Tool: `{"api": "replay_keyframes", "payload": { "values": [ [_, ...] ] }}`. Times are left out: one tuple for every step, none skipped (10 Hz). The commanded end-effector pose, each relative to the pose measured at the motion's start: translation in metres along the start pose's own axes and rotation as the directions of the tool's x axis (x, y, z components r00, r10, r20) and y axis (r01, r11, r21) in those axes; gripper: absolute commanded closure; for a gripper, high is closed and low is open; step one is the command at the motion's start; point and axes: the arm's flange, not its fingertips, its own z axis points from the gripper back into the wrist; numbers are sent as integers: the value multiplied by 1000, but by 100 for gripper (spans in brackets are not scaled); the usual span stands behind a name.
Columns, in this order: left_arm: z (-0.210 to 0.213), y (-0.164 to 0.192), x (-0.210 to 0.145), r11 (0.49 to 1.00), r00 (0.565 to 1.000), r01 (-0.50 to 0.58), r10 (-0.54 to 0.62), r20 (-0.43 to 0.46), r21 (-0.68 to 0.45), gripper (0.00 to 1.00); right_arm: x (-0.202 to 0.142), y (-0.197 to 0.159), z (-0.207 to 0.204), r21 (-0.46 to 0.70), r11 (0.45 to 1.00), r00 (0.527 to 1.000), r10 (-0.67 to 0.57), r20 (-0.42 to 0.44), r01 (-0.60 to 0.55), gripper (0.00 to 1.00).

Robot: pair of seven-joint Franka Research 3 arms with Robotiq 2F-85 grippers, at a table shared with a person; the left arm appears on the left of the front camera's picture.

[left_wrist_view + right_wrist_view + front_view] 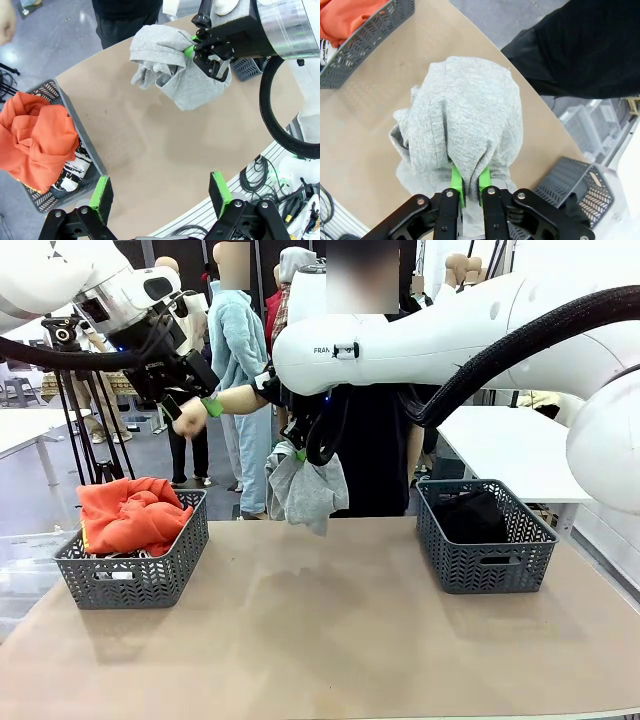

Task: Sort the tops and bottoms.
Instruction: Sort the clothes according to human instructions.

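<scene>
Fingers [456, 182] of your right gripper [469, 186] are pinched tight on a fold of the light grey top [465, 125], which hangs bunched from them above the middle of the table [330, 640], clear of the surface. You can see the same grip from the left wrist, where the grey cloth [170, 70] droops below the right gripper [192, 47]. Your left gripper [161, 192] has its green pads spread wide with nothing between them; it sits high over the left side of the table, above and just beside the left basket [135, 575]. That grey basket holds the orange top [130, 515] heaped above its rim, and under it you can make out the white T-shirt with black print [72, 175]. The right basket [485, 550] holds the black bottoms [470, 515]. A person in black [370, 420] stands at the far edge, one hand [190, 417] stretched out close to your left arm.
</scene>
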Motion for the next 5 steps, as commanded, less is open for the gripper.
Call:
{"api": "replay_keyframes", "payload": {
  "values": [
    [2,1,-1,1000,1000,-2,2,-6,-1,0,5,-2,3,11,1000,1000,5,18,-5,100],
    [2,1,-1,1000,1000,-2,2,-6,-1,0,5,-2,3,11,1000,1000,5,18,-5,100],
    [2,1,-1,1000,1000,-2,2,-6,-1,0,5,-2,3,11,1000,1000,5,18,-5,100],
    [2,1,-1,1000,1000,-2,2,-6,-1,0,5,-2,3,11,1000,1000,5,18,-5,100],
    [2,1,-1,1000,1000,-2,2,-6,-1,0,5,-2,3,11,1000,1000,5,18,-5,100]
  ]
}}
